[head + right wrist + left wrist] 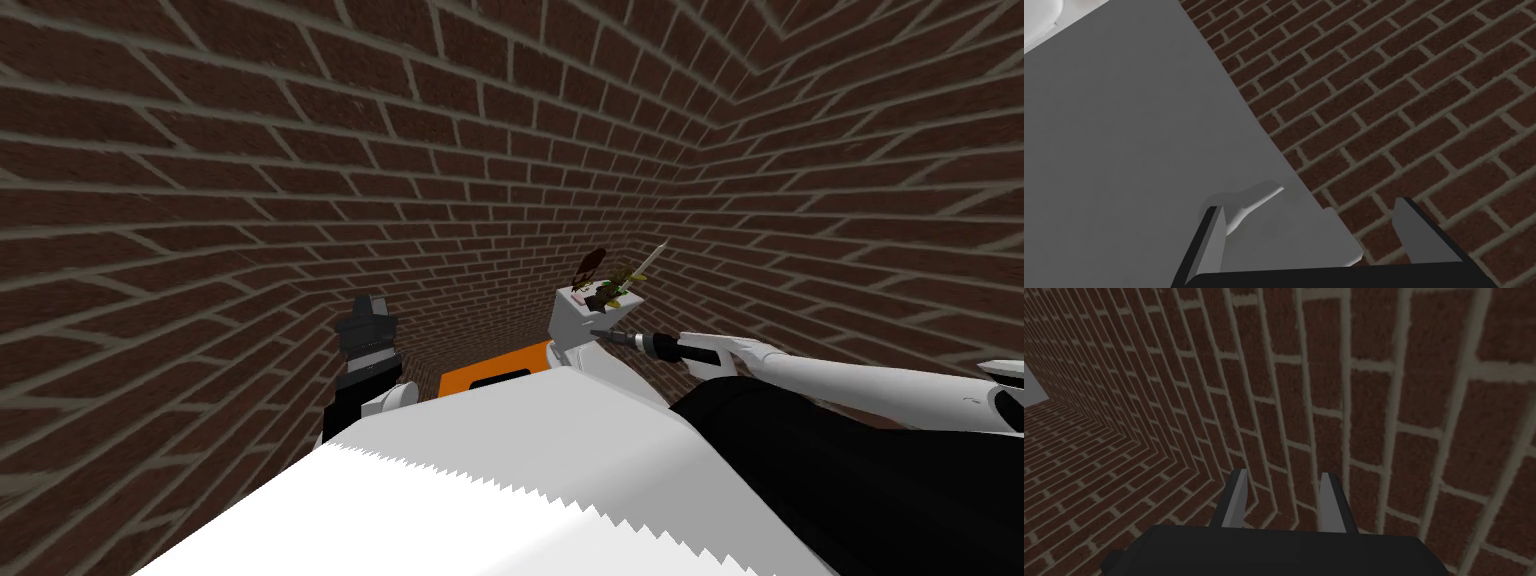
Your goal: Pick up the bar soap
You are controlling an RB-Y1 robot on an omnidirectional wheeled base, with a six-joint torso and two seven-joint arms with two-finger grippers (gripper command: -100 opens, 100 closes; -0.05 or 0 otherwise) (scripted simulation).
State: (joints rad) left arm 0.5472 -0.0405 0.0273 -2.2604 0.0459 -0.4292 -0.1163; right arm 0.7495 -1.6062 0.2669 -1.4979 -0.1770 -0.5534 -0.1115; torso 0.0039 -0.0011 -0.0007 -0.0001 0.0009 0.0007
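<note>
A white box-shaped fixture (572, 325) stands against the brick wall, with small items on its top: a brown oblong piece (590, 267), green leafy bits (622, 284) and a pale stick (655, 255). I cannot tell which of them, if any, is the bar soap. My right gripper (598, 335) reaches to the fixture's side just below that top. In the right wrist view the right gripper (1314, 235) stands open against a flat grey face (1134, 150) with a small lever (1254, 202) by one finger. My left gripper (366, 318) is raised at the left; the left gripper (1284, 500) holds nothing, fingers apart.
Dark brick walls (300, 180) close in on all sides and meet in a corner behind the fixture. An orange object (495, 372) with a dark opening sits low beside the fixture, between my two arms.
</note>
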